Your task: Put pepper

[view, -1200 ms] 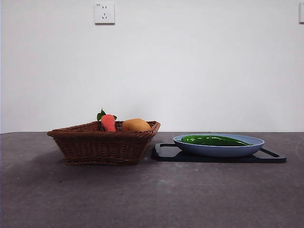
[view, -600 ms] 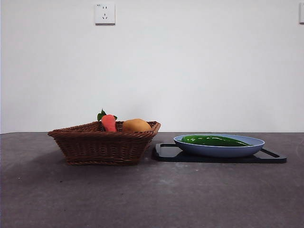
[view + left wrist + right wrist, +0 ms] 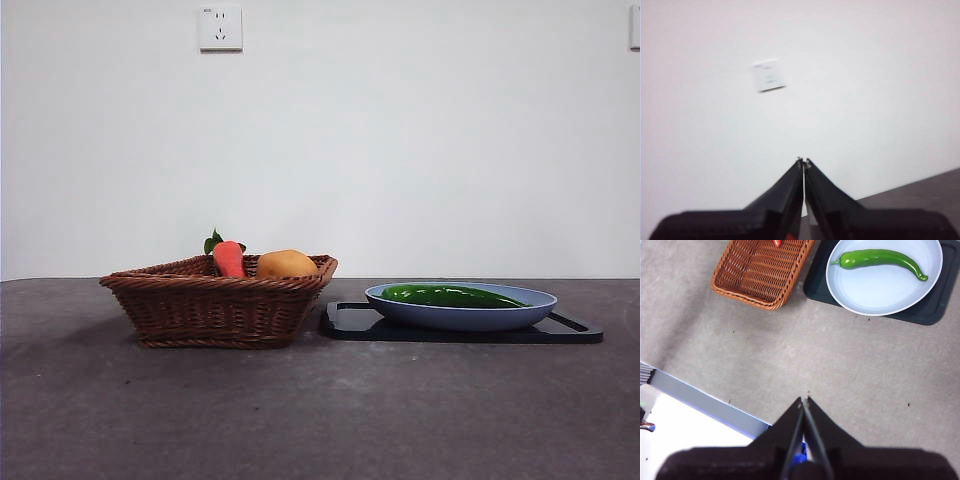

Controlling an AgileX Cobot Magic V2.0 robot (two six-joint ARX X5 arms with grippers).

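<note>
Grey table (image 3: 320, 420); on it wicker basket (image 3: 215, 305); black tray (image 3: 460, 328)

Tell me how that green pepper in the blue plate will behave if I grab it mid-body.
The pepper looks glossy, so it may well slip between the fingers. It is long, curved and tapers to a point, so a mid-body hold could let it swivel. Lying loose in the smooth, shallow plate, it would probably slide or roll if nudged.

Front view: the brown woven wicker basket (image 3: 218, 305) hides the lower parts of the orange-red carrot (image 3: 229, 258) and the round yellow-orange fruit (image 3: 287, 264). Right wrist view: basket (image 3: 763, 270) cut off by the edge. Left wrist view: white wall socket (image 3: 769, 75) blurred.
</note>
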